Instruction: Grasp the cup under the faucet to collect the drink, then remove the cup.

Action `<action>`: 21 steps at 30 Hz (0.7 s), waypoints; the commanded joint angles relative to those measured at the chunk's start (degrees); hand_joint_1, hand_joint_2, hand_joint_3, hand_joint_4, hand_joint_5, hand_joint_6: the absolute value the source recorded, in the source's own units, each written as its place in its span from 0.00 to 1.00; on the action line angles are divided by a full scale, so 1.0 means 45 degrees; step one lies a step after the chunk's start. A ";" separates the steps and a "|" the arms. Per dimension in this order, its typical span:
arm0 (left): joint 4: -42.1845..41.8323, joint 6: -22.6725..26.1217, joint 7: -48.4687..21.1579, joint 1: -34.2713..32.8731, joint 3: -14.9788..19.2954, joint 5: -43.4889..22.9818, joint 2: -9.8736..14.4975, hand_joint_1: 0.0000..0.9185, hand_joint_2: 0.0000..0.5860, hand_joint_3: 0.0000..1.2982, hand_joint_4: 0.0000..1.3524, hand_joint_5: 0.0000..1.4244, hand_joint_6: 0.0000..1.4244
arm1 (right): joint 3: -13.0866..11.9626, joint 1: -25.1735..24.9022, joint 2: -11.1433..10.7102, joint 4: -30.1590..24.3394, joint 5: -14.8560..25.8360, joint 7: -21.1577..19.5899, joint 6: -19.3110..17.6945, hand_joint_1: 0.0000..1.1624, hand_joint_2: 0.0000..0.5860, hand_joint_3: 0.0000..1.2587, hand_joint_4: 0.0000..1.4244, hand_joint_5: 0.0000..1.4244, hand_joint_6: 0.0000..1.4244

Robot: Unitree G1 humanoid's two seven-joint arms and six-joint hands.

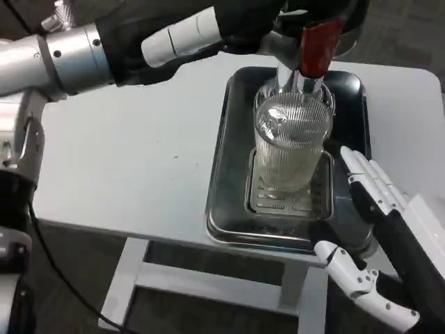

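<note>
Now the cup (290, 142) stands under the faucet (316, 45), on the drip grate (290, 200) inside a dark metal tray (226, 174) on the white table (132, 160).

It is a clear ribbed tumbler, likely glass or hard plastic: stiff, breakable, probably slippery if wet, and heavier once filled; how much drink is in it I cannot tell. The best hold looks to be around the mid-wall, where the ribs give some friction, keeping it upright. The right hand (379, 229) hovers just beside the tray's near right corner, fingers spread and holding nothing, close to the cup but apart from it. The left hand (236, 28) reaches up to the dispenser's top by the red faucet lever; whether it presses or grips anything I cannot tell. Dark carpet surrounds the table.
</note>
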 commanded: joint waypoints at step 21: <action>0.1224 -0.3374 0.0430 0.0466 -0.1476 0.1766 0.0133 0.00 0.05 0.07 0.00 0.03 0.19 | -0.0010 0.0075 -0.0006 0.0036 0.0223 -0.0086 -0.0155 0.08 0.76 0.00 0.00 0.00 0.03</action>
